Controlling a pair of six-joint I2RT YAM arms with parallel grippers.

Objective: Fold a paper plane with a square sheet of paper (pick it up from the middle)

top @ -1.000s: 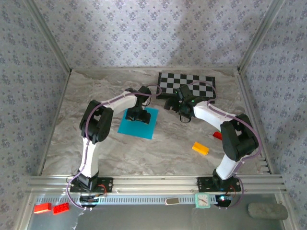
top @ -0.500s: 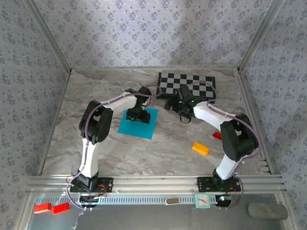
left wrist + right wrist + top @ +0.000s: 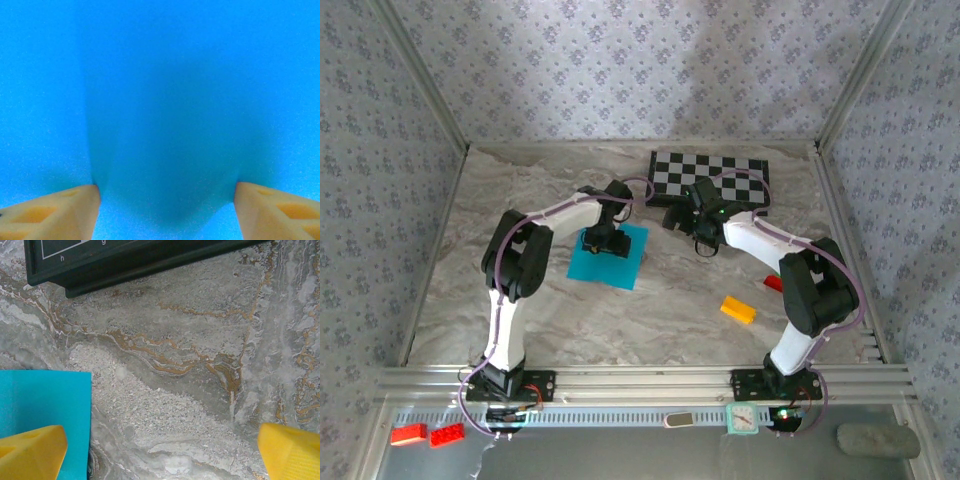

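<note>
The square sheet of paper (image 3: 618, 262) lies flat on the marble table, bright cyan-blue, left of the middle. My left gripper (image 3: 601, 241) points straight down on its upper middle. In the left wrist view the sheet of paper (image 3: 165, 90) spreads right across, and the gripper (image 3: 166, 212) is open with its yellow fingertips (image 3: 55, 212) wide apart, close to or on the paper. My right gripper (image 3: 676, 215) hovers just right of the sheet, near the chessboard. It is open (image 3: 160, 452) over bare marble, and the paper's corner (image 3: 45, 400) lies by its left fingertip (image 3: 30, 452).
A black-and-white chessboard (image 3: 712, 178) lies at the back right, its dark edge (image 3: 150, 260) just beyond my right gripper. A yellow-orange block (image 3: 738, 310) and a small red piece (image 3: 773, 284) sit at the right front. Patterned walls enclose the table.
The left gripper and the blue sheet under it have barely moved. The right arm has barely moved.
</note>
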